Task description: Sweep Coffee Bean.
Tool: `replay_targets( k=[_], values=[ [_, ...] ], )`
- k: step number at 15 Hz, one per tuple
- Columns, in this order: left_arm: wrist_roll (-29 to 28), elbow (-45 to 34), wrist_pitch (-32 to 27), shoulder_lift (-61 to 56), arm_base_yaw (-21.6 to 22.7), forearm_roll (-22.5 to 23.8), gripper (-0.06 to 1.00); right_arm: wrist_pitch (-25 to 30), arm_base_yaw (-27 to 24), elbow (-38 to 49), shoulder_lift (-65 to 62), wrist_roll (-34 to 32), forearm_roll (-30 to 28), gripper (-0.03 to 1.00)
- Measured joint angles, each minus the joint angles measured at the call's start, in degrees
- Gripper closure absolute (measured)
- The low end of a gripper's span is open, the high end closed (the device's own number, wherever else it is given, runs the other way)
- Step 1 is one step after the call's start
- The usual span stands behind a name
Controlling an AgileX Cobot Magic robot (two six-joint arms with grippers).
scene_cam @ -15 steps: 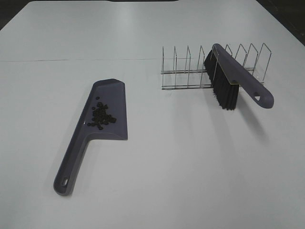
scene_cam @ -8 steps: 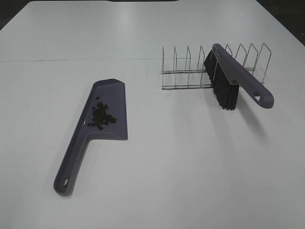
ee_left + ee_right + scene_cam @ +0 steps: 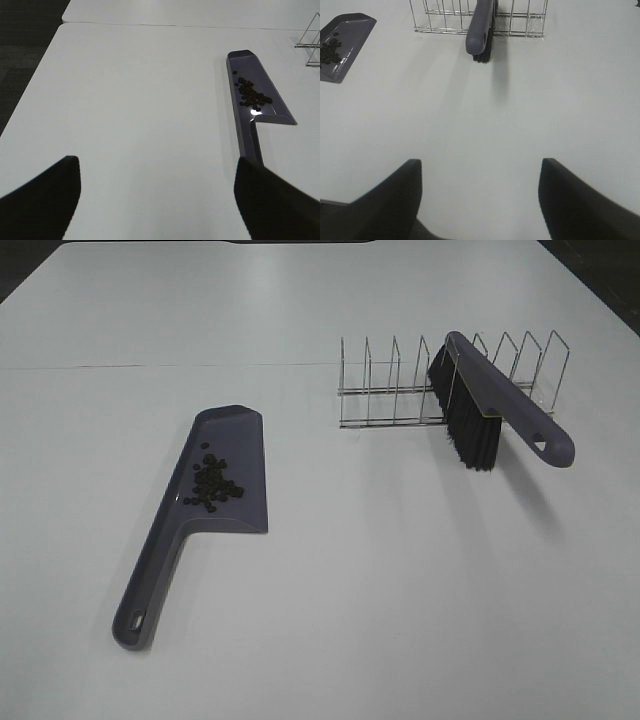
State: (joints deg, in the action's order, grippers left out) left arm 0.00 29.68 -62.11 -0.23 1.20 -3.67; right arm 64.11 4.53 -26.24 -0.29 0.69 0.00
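Observation:
A cluster of dark coffee beans [image 3: 212, 483] lies inside the purple dustpan [image 3: 235, 430], which rests flat on the white table with its handle toward the near edge. The beans [image 3: 253, 96] and dustpan [image 3: 247, 60] also show in the left wrist view, and the beans [image 3: 329, 51] in the right wrist view. A purple brush [image 3: 505, 405] with black bristles leans in the wire rack [image 3: 385, 390]. My left gripper [image 3: 157, 185] is open over bare table, well short of the dustpan. My right gripper [image 3: 480, 192] is open and empty, well back from the brush [image 3: 481, 27].
The wire rack [image 3: 520, 20] stands at the back right of the table. A seam [image 3: 150, 366] between two table tops runs across the far side. Dark floor [image 3: 25, 50] lies beyond the table's left edge.

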Motion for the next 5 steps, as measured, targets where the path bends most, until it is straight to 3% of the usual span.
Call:
replay_targets(
  k=[5],
  values=[
    [0.0, 0.0, 0.0, 0.0, 0.0, 0.0, 0.19, 0.0, 0.0, 0.0, 0.0, 0.0, 0.0, 0.35]
  ],
)
